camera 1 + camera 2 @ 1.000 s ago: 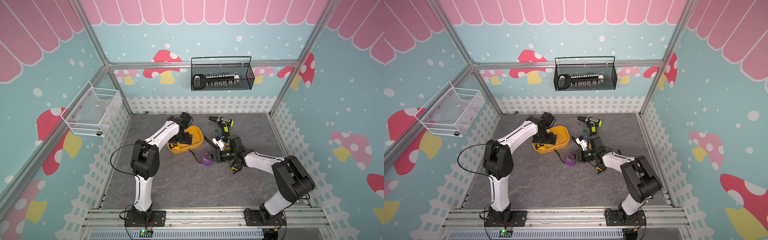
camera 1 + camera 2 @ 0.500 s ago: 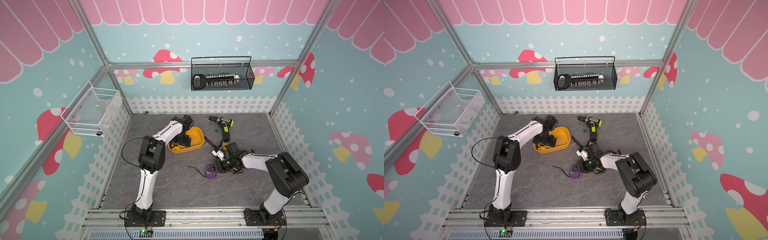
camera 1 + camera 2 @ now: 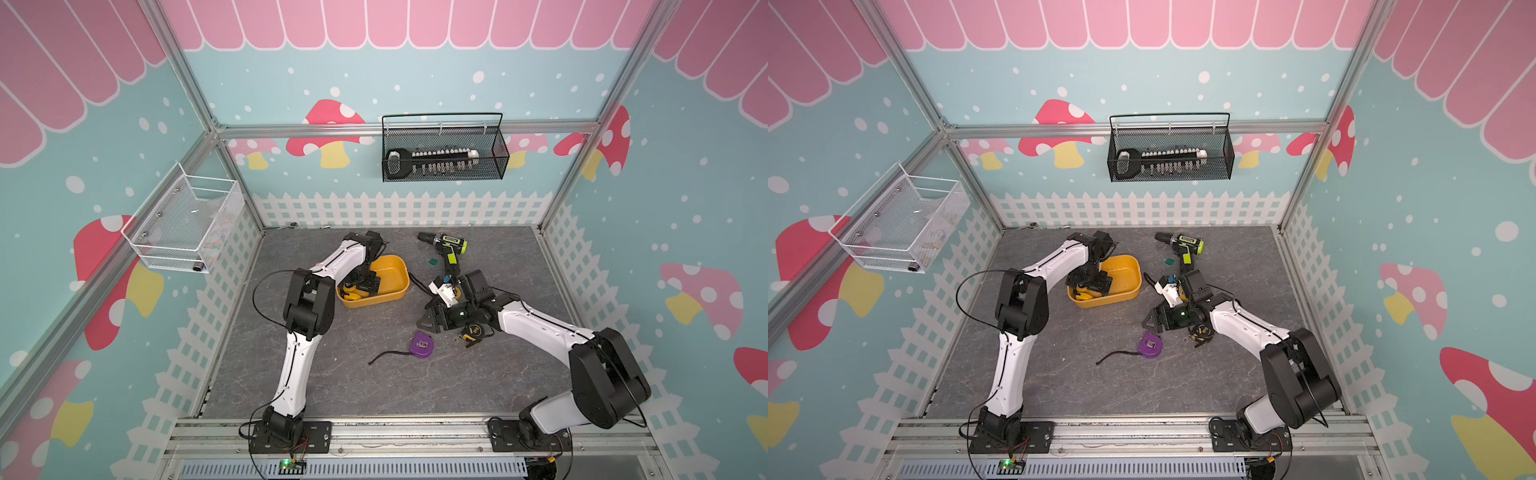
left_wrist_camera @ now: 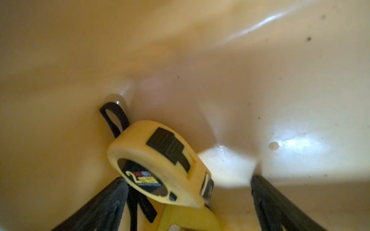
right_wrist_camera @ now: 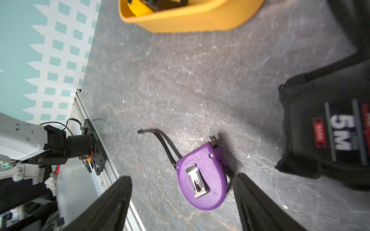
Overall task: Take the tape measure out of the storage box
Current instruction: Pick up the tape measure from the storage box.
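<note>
One yellow tape measure (image 4: 160,166) lies inside the storage box (image 3: 392,286), in the front-left corner as both top views show it, with its black wrist strap looped against the tub's wall. The left fingers (image 4: 274,206) reach down into the box and stand spread wide on either side of the tape measure. Its case sits close against one finger and well clear of the other, so nothing is pinched. The yellow-orange box rests on the grey surface (image 3: 374,395) towards the back of the cell. Nearer the front, a purple tape measure (image 5: 202,180) lies on the surface, clip side up, with its black strap trailing away. The right fingers (image 5: 104,210) are spread apart above the surface, clear of the purple case. Neither fingertip touches it, and it is not gripped. A black tape measure (image 5: 328,136) marked 5M sits close by, next to the right wrist. A green and black drill (image 3: 446,247) lies farther back, to the side of the box.
</note>
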Action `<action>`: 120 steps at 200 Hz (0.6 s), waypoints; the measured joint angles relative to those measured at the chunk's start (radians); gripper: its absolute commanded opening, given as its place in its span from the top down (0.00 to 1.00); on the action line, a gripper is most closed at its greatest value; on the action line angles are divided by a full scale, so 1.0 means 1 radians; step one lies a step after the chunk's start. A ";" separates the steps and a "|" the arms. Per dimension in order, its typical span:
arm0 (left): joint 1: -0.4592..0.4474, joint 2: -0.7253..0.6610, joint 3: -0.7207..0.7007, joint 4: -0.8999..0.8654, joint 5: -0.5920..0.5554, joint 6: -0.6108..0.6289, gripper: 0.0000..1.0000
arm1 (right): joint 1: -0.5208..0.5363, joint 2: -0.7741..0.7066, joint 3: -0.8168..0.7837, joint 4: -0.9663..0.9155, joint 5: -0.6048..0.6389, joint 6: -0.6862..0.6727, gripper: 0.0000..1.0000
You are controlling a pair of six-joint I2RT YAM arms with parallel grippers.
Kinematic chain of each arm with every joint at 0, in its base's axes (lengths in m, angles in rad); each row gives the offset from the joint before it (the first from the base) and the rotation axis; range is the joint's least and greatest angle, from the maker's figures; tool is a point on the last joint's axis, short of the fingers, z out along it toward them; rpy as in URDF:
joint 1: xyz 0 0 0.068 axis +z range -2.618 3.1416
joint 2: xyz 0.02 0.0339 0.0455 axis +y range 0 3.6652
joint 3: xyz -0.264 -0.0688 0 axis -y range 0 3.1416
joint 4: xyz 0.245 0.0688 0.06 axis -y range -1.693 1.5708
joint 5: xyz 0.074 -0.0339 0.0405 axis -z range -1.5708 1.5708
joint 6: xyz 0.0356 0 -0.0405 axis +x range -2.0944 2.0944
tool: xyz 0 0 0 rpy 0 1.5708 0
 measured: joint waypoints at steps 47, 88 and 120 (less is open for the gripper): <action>-0.012 0.029 0.049 -0.021 -0.006 0.011 0.01 | -0.001 -0.037 0.026 -0.037 0.052 -0.042 0.15; -0.049 0.067 0.127 -0.020 -0.002 0.026 0.01 | -0.001 -0.037 0.023 -0.040 0.067 -0.043 0.14; -0.097 0.063 0.151 -0.002 0.016 0.022 0.01 | -0.001 -0.037 0.016 -0.039 0.069 -0.043 0.14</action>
